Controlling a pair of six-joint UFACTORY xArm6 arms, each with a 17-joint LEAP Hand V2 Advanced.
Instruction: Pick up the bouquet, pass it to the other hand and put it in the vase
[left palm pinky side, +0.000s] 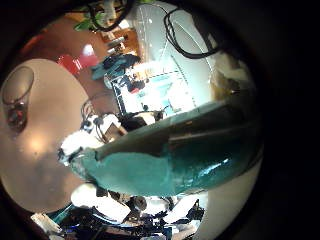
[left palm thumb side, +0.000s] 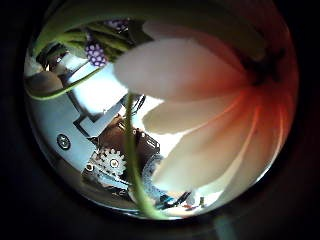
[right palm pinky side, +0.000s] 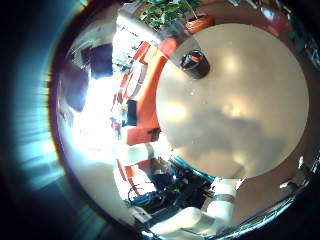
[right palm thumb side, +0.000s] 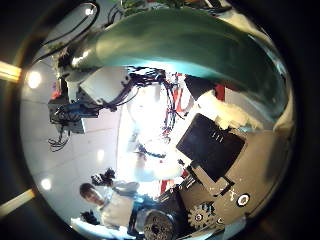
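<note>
The bouquet is close against my left palm. A large flower petal (left palm thumb side: 200, 90) fills much of the left thumb side palm view, with thin stems (left palm thumb side: 130, 150) and a small bud cluster (left palm thumb side: 96, 52) beside it. In the left little finger side palm view a green finger of my left hand crosses the picture, with fingers (left palm pinky side: 85, 145) curled at its edge. A green finger of my right hand lies close in the right thumb side palm view, with a hand (right palm thumb side: 100, 88) beside it. The glass vase (left palm pinky side: 17, 95) stands on the round table (left palm pinky side: 50, 120).
The right little finger side palm view looks down from high on the round table (right palm pinky side: 240, 110), with a dark pot-like thing (right palm pinky side: 195, 62) near its rim and a leafy plant (right palm pinky side: 170, 12) beyond. A robot arm (right palm pinky side: 215, 212) shows at the table's edge.
</note>
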